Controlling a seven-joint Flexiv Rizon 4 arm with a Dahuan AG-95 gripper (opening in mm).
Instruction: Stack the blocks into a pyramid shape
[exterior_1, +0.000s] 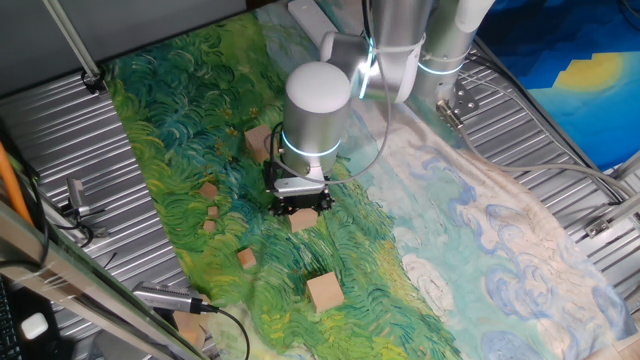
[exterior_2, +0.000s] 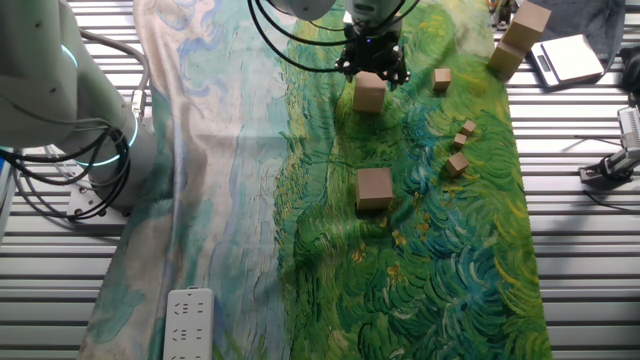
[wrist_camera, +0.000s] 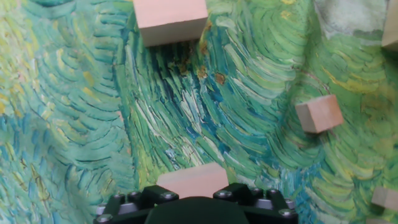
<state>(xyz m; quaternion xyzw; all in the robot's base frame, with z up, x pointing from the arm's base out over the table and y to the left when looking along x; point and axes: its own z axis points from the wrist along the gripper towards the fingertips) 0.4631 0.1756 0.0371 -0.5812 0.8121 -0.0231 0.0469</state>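
My gripper (exterior_1: 302, 208) points straight down over the green part of the painted cloth. Its jaws sit on both sides of a large tan wooden block (exterior_1: 303, 222), which also shows in the other fixed view (exterior_2: 369, 92) and at the bottom of the hand view (wrist_camera: 193, 180). The block is low at the cloth; I cannot tell whether it touches. A second large block (exterior_1: 258, 140) lies behind the gripper and is out of the hand view (wrist_camera: 170, 18). A third large block (exterior_1: 325, 292) lies nearer the front. Small blocks (exterior_1: 208, 190) (exterior_1: 246, 259) lie to the left.
The painted cloth (exterior_1: 470, 230) covers a ribbed metal table. Two more tan blocks (exterior_2: 530, 20) stand at the cloth's edge beside a small scale (exterior_2: 565, 58). A white power strip (exterior_2: 188, 322) lies on the pale side. Clamps and cables (exterior_1: 85, 205) line the table's left edge.
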